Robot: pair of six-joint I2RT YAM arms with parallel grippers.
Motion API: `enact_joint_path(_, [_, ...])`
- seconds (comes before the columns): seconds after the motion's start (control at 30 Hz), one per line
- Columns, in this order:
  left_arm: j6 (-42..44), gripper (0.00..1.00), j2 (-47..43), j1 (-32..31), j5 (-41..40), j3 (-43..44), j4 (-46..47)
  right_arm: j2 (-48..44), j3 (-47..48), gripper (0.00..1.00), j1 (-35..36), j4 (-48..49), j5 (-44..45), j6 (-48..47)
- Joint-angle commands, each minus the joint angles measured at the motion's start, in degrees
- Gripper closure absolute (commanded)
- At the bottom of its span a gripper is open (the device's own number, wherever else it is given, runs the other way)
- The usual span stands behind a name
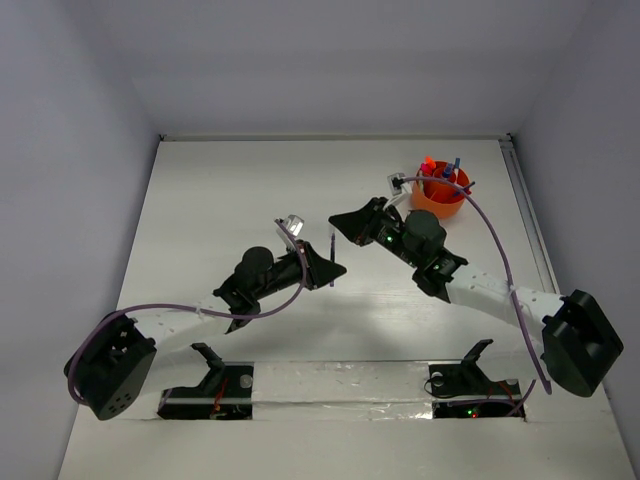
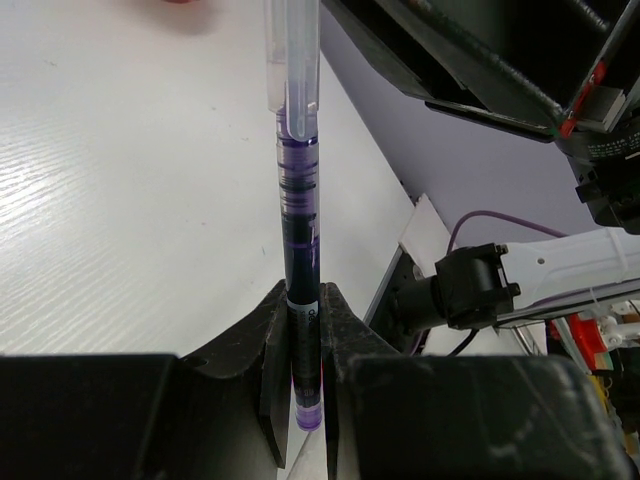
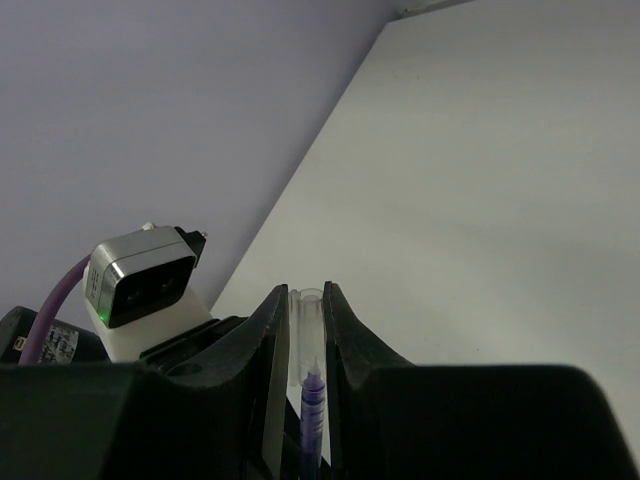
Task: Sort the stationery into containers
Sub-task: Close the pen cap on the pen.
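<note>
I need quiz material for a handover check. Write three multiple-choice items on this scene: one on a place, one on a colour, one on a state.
1. Where does the orange cup stand?
A. At the far right of the table
B. At the near left corner
C. Between the arm bases

2. What colour is the ink in the pen?
A. Red
B. Purple
C. Green

3. How is the pen held?
A. It lies loose on the table
B. By the left end effector alone
C. By both end effectors at once

Key:
1. A, since the top view shows it far back on the right.
2. B, since purple shows through the clear barrel.
3. C, since the left end effector clamps one end and the right end effector clamps the clear cap.
</note>
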Motion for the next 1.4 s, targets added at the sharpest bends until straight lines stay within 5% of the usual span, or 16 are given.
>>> enact_joint_path(0.0, [0.64, 1.00, -1.75, 0.31, -0.71, 2.85, 2.28, -0.53, -1.24, 1.00, 0.89, 3.83, -0.08, 0.49])
enact_joint_path(1.37, [7.06, 1.00, -7.55, 2.95, -3.96, 13.39, -8.44, -2.99, -8.71, 1.00, 7.04, -9.27, -11.95, -5.57])
